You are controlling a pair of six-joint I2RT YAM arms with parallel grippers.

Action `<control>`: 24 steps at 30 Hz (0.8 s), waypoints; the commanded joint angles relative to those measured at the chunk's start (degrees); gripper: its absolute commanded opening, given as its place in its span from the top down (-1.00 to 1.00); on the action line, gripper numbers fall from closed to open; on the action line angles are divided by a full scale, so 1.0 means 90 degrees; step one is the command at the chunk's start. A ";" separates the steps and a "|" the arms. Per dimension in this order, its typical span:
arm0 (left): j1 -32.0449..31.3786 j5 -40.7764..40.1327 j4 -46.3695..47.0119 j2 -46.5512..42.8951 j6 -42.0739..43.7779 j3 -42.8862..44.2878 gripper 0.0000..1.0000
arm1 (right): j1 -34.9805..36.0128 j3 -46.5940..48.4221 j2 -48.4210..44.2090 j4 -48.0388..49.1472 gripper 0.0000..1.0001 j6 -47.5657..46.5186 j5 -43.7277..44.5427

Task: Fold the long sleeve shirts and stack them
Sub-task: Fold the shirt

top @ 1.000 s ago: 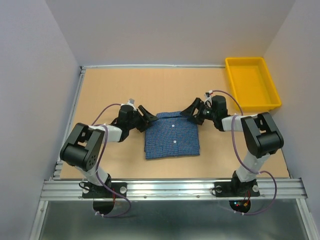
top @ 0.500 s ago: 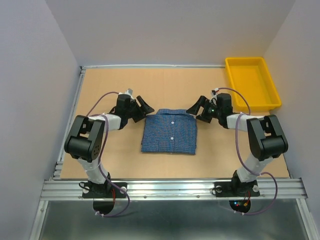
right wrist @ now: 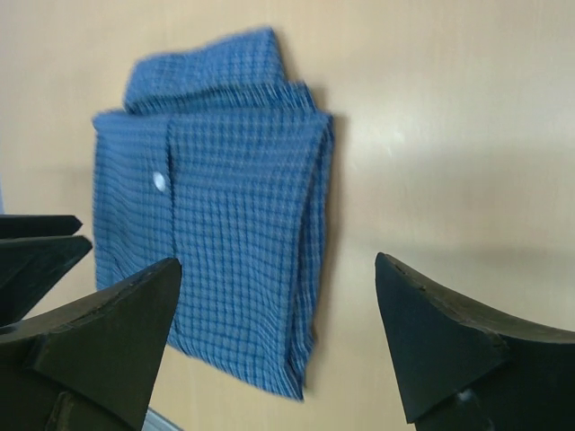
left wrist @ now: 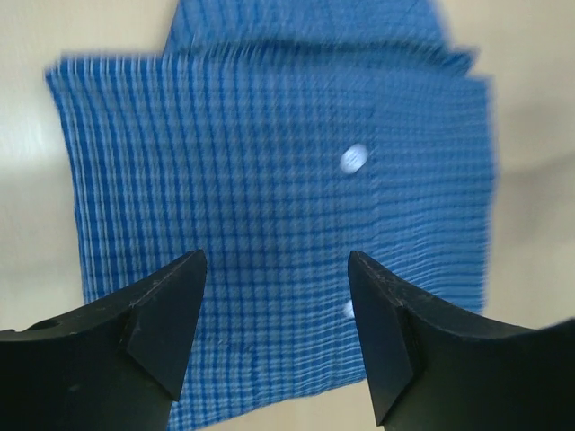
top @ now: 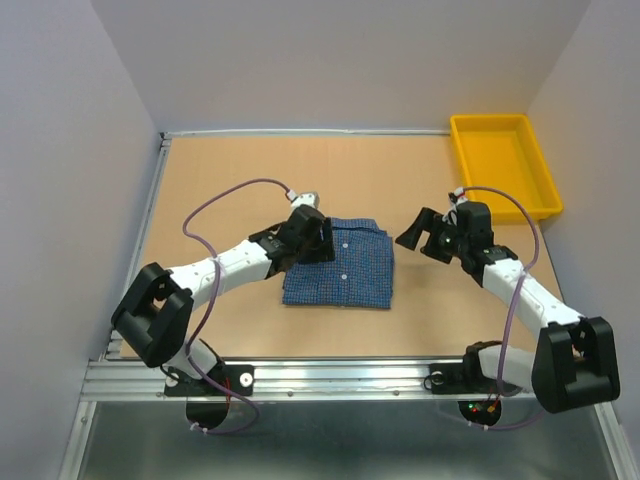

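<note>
Garment: blue checked cloth button-up shirt [top: 345,268], judged fully folded.
Left gripper [left wrist: 274,269]: brought over it, spread, empty.
Right gripper [right wrist: 274,265]: drawn back, spread, empty.

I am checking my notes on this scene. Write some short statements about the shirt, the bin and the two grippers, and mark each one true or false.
1. The blue checked shirt lies folded on the table. True.
2. The shirt is inside the yellow bin. False: the shirt lies on the table, and the bin stands apart at the far right corner.
3. The left gripper is open above the shirt. True.
4. The right gripper is shut on the shirt's edge. False: it is open, beside the shirt, and holds nothing.
</note>
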 commanded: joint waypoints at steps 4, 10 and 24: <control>-0.0253 -0.0877 -0.1029 0.0633 -0.0091 -0.0365 -0.46 | 0.0026 -0.0945 -0.1046 -0.0959 -0.71 -0.0093 -0.0159; 0.0137 -0.1667 -0.1274 0.1561 0.0495 0.0250 -0.43 | 0.0153 -0.1170 -0.1311 -0.1106 -0.64 -0.0005 -0.0345; -0.0876 -0.3193 -0.1540 0.0948 0.2701 0.1619 -0.66 | 0.0368 -0.0877 -0.1271 -0.1057 -0.80 0.0532 0.0201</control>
